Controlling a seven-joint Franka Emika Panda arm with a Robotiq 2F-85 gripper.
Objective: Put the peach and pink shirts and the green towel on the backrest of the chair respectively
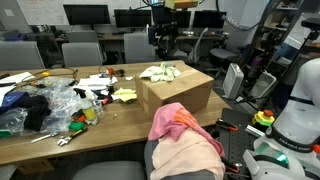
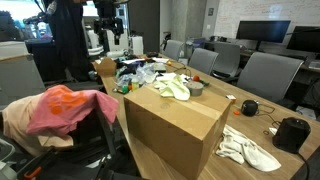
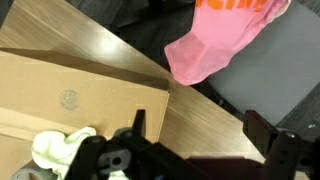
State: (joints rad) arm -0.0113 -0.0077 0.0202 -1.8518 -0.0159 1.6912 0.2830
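Observation:
The pink shirt (image 1: 176, 120) lies over the peach shirt (image 1: 192, 155), both draped on the backrest of the chair (image 1: 149, 158), which they mostly hide. In an exterior view the pink shirt (image 2: 65, 108) covers the peach shirt (image 2: 14, 120). The pale green towel (image 1: 160, 72) sits crumpled on top of a cardboard box (image 1: 180, 95), seen in both exterior views. My gripper (image 1: 163, 38) hangs high above the table, open and empty. The wrist view looks down on the towel (image 3: 60, 148), the pink shirt (image 3: 215, 40) and my gripper (image 3: 205, 140).
A wooden table (image 1: 110, 125) carries clutter: dark cloths and plastic bags (image 1: 45, 105), a small yellow item (image 1: 125, 96). A white cloth (image 2: 250, 148) and black objects (image 2: 292, 133) lie beside the box (image 2: 170, 125). Grey chairs (image 2: 265, 75) ring the table. A person (image 2: 68, 40) stands behind.

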